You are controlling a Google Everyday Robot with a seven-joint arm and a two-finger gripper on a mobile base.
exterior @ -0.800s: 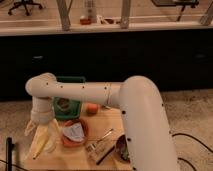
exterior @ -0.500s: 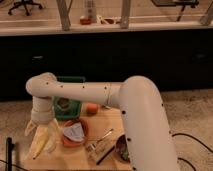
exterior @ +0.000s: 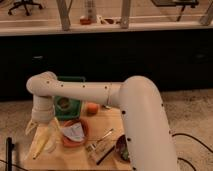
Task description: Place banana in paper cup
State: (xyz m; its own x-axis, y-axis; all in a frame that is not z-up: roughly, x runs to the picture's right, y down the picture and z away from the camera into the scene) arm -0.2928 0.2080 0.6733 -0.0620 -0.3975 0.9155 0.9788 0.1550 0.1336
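Observation:
The banana is long and pale yellow. It lies on the wooden table at the left, pointing towards the front left corner. My gripper points down right over the banana's upper end, at the end of the white arm that reaches in from the right. A white paper object, possibly the paper cup on its side, lies in the orange bowl just right of the banana.
A small round orange fruit sits behind the bowl. A green bin stands at the back left. Utensils and a dark bowl lie to the right. The table's left edge is close to the banana.

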